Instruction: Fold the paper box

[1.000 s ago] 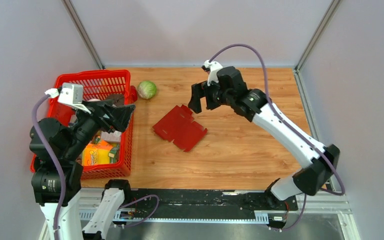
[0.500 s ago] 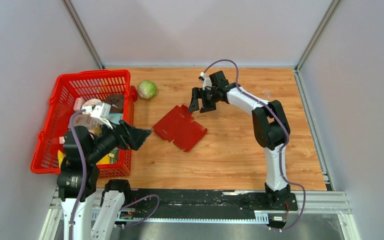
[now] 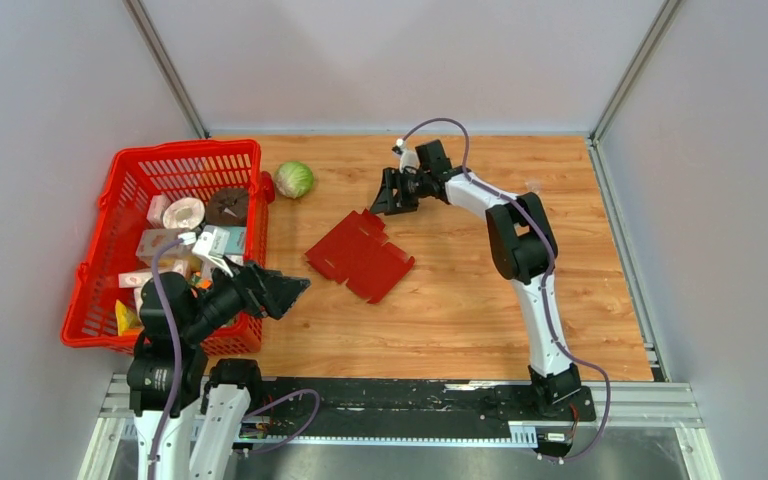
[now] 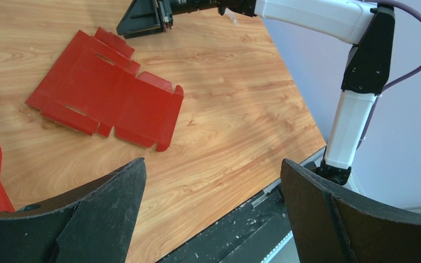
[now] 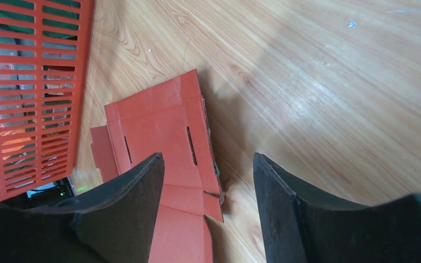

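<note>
The paper box (image 3: 360, 256) is a flat dark red die-cut sheet with notched flaps, lying unfolded on the wooden table. It also shows in the left wrist view (image 4: 107, 93) and the right wrist view (image 5: 161, 137). My left gripper (image 3: 295, 289) is open and empty, high over the table to the left of the sheet, beside the basket. My right gripper (image 3: 383, 200) is open and empty, just beyond the sheet's far edge; in its own view the sheet lies partly between and below its fingers (image 5: 126, 213).
A red plastic mesh basket (image 3: 125, 180) with small cartons and other groceries stands at the left. A green cabbage (image 3: 294, 179) lies behind the sheet near the basket. The table's front edge and black rail (image 3: 410, 395) are near the arm bases.
My left gripper has come down out of the basket area and moved right toward the sheet. My right arm has stretched out and lowered its gripper toward the sheet's far edge. The sheet has not moved.
</note>
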You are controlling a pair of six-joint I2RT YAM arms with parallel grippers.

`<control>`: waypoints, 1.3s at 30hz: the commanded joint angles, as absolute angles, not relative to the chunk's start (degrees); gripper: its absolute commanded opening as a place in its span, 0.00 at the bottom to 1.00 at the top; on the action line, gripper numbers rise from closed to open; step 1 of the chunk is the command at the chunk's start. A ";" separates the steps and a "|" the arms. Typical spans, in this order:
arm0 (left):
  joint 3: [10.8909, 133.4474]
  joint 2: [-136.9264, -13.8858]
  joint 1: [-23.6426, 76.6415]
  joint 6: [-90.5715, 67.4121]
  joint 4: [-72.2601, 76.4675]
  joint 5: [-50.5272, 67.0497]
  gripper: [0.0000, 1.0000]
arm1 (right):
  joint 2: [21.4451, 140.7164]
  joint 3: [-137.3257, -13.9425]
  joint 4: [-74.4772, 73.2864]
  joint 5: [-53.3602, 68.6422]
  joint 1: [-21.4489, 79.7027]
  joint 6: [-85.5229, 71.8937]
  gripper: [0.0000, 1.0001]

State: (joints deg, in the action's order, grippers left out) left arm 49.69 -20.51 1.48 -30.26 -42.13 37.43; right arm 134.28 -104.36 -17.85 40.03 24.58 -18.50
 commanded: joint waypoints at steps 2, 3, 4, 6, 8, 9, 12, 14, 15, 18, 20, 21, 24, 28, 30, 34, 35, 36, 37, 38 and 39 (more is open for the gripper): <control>48.96 -19.25 1.76 -31.55 -40.43 37.18 0.99 | 137.11 -105.30 -10.12 44.73 25.05 -23.11 0.58; 48.78 -19.16 1.76 -31.64 -40.60 37.00 0.99 | 137.28 -104.77 -7.67 45.78 25.14 -24.16 0.55; 48.61 -19.16 1.76 -31.73 -40.78 36.65 0.99 | 137.55 -104.42 -6.60 46.23 25.22 -25.65 0.49; 48.08 -19.34 1.85 -32.69 -40.78 36.39 0.99 | 138.16 -104.33 -5.37 46.41 25.75 -26.80 0.44; 47.81 -19.51 2.11 -34.09 -39.91 36.39 0.99 | 138.08 -103.89 -4.40 46.41 26.54 -27.68 0.40; 47.64 -19.51 2.63 -35.49 -39.47 36.56 0.99 | 137.99 -103.36 -3.52 45.80 26.72 -27.86 0.38; 47.55 -19.86 5.08 -37.78 -38.76 34.90 0.98 | 137.72 -102.40 -1.33 45.26 26.89 -30.05 0.30; 47.37 -20.39 7.11 -39.19 -38.85 32.70 0.97 | 137.72 -102.39 -0.88 45.18 26.89 -31.02 0.26; 47.20 -20.56 9.64 -39.63 -38.76 30.09 0.97 | 137.64 -102.31 -0.70 45.09 26.98 -31.20 0.25; 46.58 -21.62 15.71 -41.65 -37.89 24.54 0.96 | 137.37 -101.78 -0.53 44.48 27.16 -31.20 0.23; 46.15 -23.80 23.70 -43.23 -36.30 18.22 0.95 | 137.11 -100.99 -0.88 43.34 27.16 -30.77 0.23; 46.06 -24.86 26.86 -43.68 -35.69 13.49 0.94 | 136.76 -100.73 -1.31 42.98 27.16 -29.89 0.23; 47.19 -30.31 37.85 -44.56 -33.67 3.48 0.91 | 135.97 -100.02 -3.25 41.31 27.07 -28.48 0.10; 51.67 -41.01 48.32 -44.21 -33.75 -7.98 0.89 | 132.20 -98.70 -5.09 39.64 26.98 -26.20 0.00; 54.05 -44.37 50.09 -44.38 -33.49 -10.88 0.88 | 130.18 -97.65 -6.41 38.32 26.81 -25.40 0.00; 57.47 -53.84 50.10 -45.97 -33.92 -14.14 0.88 | 125.08 -95.54 -6.77 38.06 24.70 -26.28 0.00; 60.18 -55.70 50.10 -45.01 -34.36 -15.02 0.88 | 123.24 -95.19 -6.85 37.97 23.65 -26.98 0.00; 62.12 -57.55 49.75 -44.57 -35.15 -16.51 0.88 | 122.35 -94.58 -6.68 38.06 23.12 -27.07 0.00; 64.05 -61.40 49.22 -43.95 -37.94 -17.13 0.88 | 121.56 -93.70 -6.77 37.97 22.59 -27.07 0.00; 67.64 -63.18 48.52 -43.42 -39.19 -17.66 0.88 | 120.86 -93.17 -6.68 37.88 21.46 -27.42 0.00; 68.89 -64.76 47.73 -43.51 -40.07 -17.40 0.88 | 119.28 -92.64 -6.59 37.88 20.84 -27.68 0.00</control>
